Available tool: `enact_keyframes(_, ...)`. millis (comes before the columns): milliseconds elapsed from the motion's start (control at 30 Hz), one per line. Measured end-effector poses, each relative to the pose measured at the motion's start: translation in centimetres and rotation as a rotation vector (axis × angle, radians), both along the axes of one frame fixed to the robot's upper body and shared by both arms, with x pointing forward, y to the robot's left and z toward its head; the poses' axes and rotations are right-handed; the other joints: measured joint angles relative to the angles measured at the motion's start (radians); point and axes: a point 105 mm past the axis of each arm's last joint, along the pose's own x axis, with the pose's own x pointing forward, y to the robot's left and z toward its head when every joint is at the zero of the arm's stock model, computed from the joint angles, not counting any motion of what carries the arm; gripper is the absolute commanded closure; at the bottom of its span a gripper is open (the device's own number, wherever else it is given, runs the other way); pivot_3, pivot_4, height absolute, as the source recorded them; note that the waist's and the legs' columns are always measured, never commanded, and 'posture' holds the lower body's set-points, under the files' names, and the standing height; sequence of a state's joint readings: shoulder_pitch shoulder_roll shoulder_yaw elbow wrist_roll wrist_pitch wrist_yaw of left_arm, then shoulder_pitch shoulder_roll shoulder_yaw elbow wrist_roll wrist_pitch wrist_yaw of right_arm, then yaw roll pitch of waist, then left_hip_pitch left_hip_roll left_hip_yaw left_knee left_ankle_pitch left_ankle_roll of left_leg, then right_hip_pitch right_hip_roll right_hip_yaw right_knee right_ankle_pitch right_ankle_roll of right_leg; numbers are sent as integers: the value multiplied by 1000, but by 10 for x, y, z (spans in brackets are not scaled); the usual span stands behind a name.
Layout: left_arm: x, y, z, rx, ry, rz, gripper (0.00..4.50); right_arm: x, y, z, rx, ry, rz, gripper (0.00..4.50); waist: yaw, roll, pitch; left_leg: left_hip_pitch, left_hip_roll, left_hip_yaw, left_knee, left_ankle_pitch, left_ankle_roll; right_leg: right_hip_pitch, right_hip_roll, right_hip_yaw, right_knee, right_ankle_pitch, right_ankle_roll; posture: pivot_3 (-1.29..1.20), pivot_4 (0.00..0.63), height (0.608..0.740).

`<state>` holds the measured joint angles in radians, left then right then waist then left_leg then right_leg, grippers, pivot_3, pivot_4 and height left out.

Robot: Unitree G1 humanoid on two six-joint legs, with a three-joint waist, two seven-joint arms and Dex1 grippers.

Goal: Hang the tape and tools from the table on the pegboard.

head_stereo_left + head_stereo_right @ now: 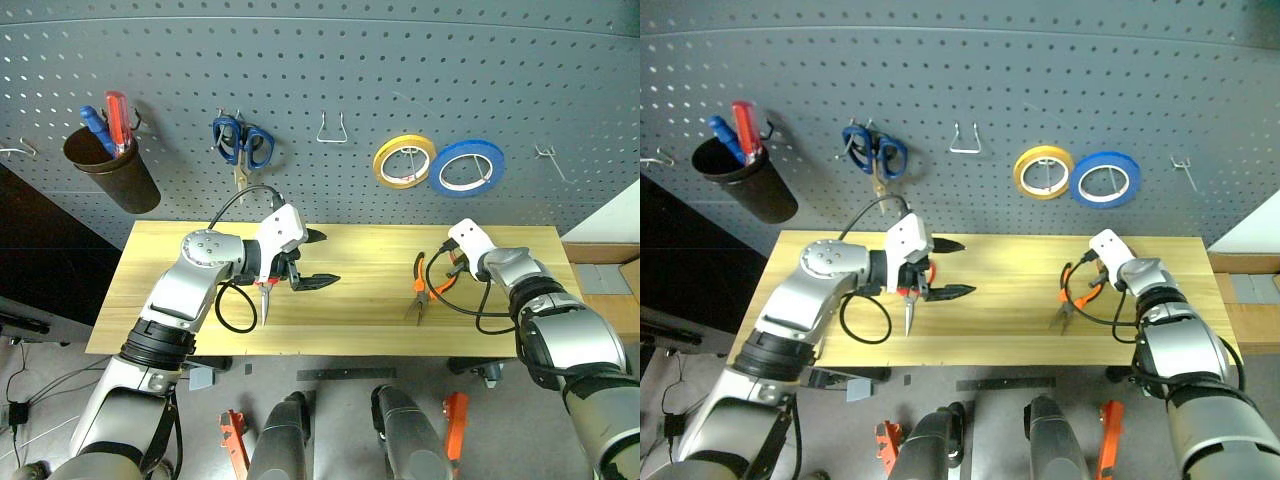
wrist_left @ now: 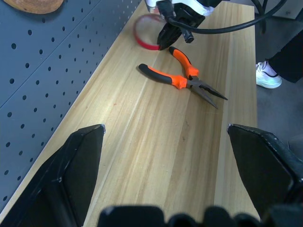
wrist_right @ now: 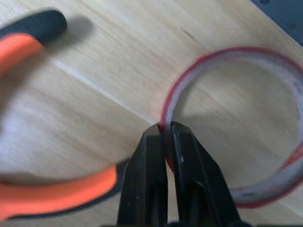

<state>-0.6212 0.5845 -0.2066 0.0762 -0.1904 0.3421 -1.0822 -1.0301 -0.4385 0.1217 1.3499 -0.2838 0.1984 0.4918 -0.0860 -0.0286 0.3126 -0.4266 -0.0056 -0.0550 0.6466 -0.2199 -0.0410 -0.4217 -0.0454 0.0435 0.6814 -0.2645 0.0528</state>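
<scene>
Nearest, the left hand (image 1: 312, 258) hovers over the tabletop (image 1: 370, 330), fingers spread wide and empty, seemingly waiting its turn. Farther right, pliers (image 1: 424, 288) lie flat. Just beyond, the right hand (image 3: 164, 128) is pinched tight on the red tape's (image 3: 236, 123) thin rim, probably for lifting toward the pegboard (image 1: 330, 70).

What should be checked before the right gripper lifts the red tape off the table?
1. Right gripper shut on red tape ring wall: ok.
2. Tape lying on table, not yet lifted: ok.
3. Needle-nose pliers clear of tape: ok, apart beside it.
4. Bare hook on pegboard available: ok.
5. Left gripper open, away from the tape: ok.
6. Grip firmness: cannot tell.
</scene>
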Motion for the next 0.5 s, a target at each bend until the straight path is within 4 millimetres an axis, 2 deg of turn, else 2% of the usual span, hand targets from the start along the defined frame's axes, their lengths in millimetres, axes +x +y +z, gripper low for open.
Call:
enact_keyframes(267,0,-1,0,-9,3,-3,41,-10,-25,0,-27,35,4,4464,-1,0,0,0,0,0,0,0,0,0,0,0,0,0,0,-82,290,740)
enact_keyframes(500,-2,-7,2,-41,12,-6,41,-8,-27,20,89,-13,42,4464,-4,0,0,0,0,0,0,0,0,0,0,0,0,0,0,-100,296,740)
